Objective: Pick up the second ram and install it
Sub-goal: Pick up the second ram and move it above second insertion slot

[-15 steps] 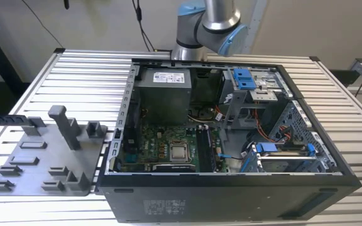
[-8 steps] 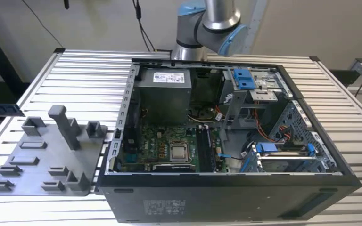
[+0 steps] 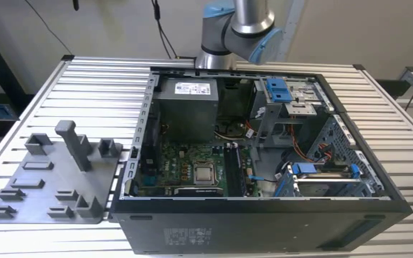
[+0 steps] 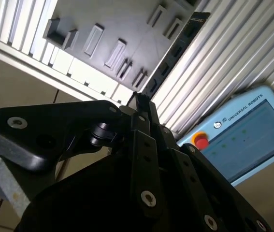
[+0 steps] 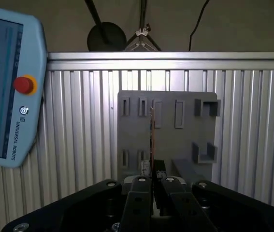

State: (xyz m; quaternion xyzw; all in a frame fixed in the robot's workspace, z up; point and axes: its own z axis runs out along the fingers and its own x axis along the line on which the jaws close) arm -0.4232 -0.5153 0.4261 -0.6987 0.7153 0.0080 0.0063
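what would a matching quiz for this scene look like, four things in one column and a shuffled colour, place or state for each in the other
Things:
1 second ram
2 pendant button
3 holder tray
4 computer case

Matches:
a red
b side open, motherboard showing
c clamped in the gripper
d grey, lying on the slatted table

Pairs: 1-c, 2-a, 3-d, 4-b
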